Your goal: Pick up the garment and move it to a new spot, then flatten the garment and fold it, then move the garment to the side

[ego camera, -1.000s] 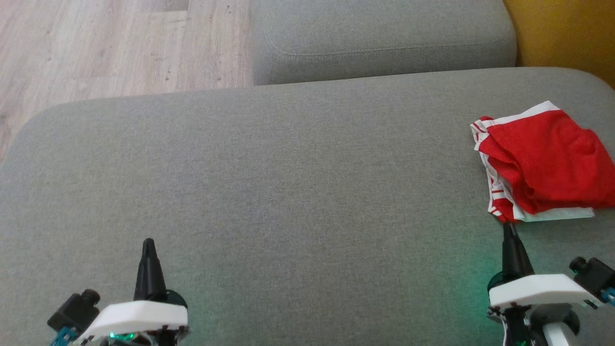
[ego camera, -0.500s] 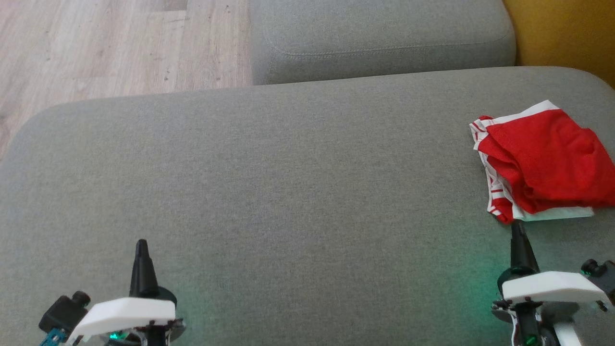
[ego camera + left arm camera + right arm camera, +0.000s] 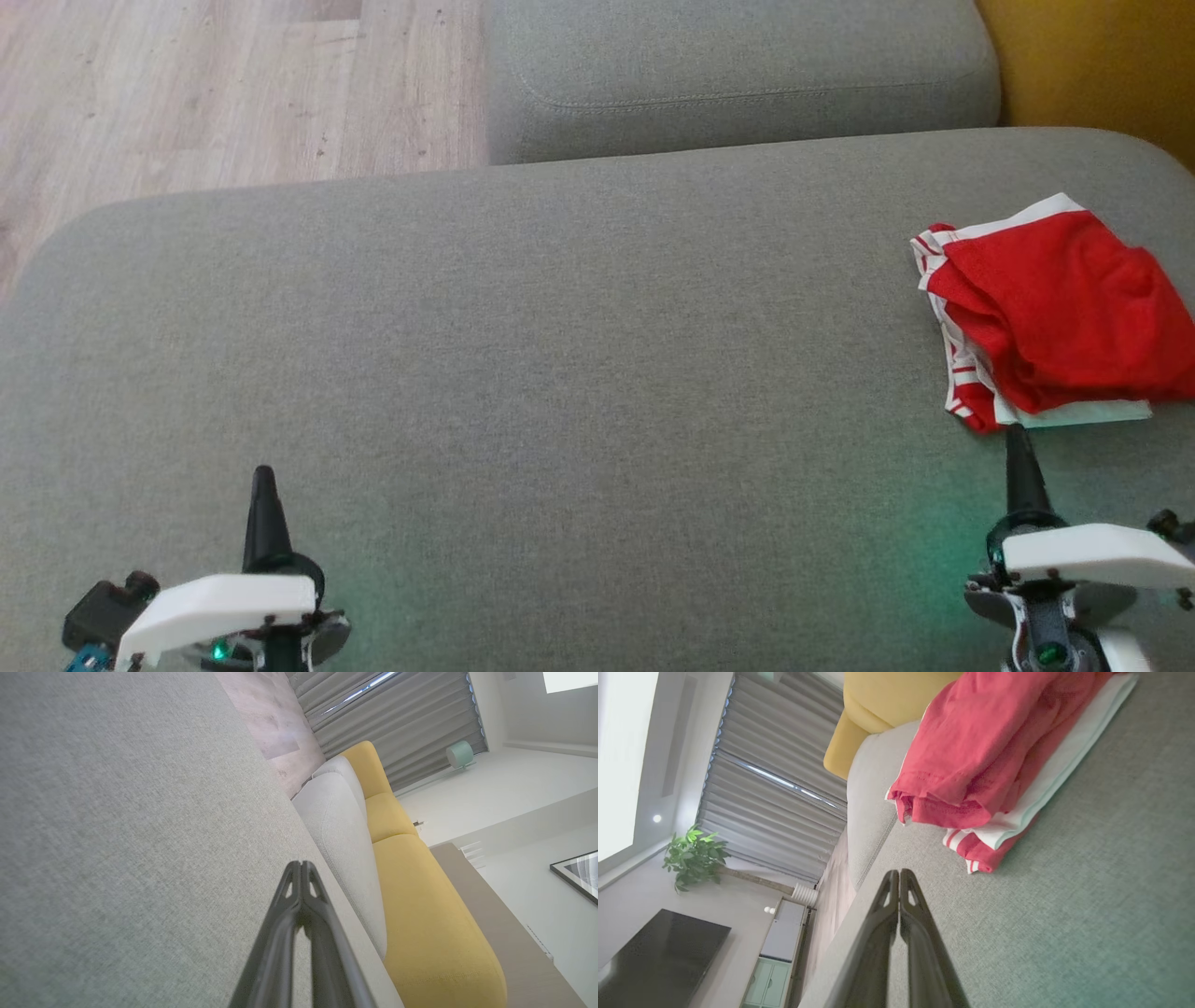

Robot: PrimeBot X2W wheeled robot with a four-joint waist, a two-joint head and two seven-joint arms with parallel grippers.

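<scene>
So here's where we're at: the red garment (image 3: pixel 1055 308) with the white trim is sitting in a loose fold way over at the right edge of the grey sofa seat (image 3: pixel 560 355), running off the side of the head view. Looks to us like the move-to-the-side bit is pretty much sorted.

Our right gripper (image 3: pixel 1016 446) has its fingers pressed together with nothing in them. Its tip is just short of the garment's near corner, not touching as far as we can tell. Left gripper (image 3: pixel 263 481) is the same deal, fingers together and empty, well apart from the garment at the lower left.

Tip for finishing this cleanly: we'd pull the right arm straight back along its own line, so the tip doesn't catch that striped corner and drag the fold open. No sideways sweeps near the cloth.
</scene>
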